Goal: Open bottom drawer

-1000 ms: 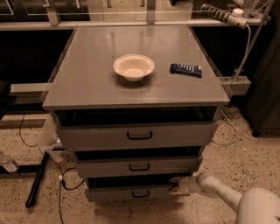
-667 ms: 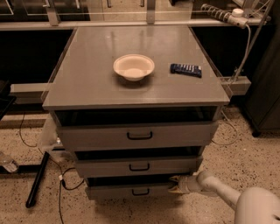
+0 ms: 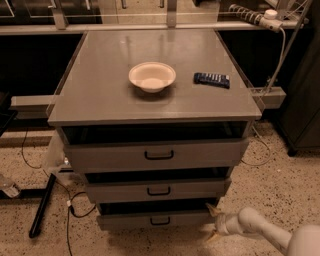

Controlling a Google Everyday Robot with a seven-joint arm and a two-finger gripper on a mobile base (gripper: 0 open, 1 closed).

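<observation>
Little has shifted: the gripper [image 3: 214, 223], jaws spread and empty, sits just right of the bottom drawer [image 3: 125, 220].

A smooth, rounded off-white arm [image 3: 272, 234] tapers to a pale, tan-tipped pincer [image 3: 213, 223] low at the right

I'm looking down on a speckled beige terrazzo floor [image 3: 295, 185], dimly lit. A tall dark cabinet [image 3: 306, 100] sits at the right edge. A white power strip [image 3: 247, 14] lies on the pale ledge up top, and its white cable [image 3: 281, 52] drops down. Thin black cables [image 3: 70, 212] and a black bar [image 3: 42, 205] lie on the floor at left. The gripper [image 3: 212, 222] is low on the right, just above the floor, with its fingers spread.
</observation>
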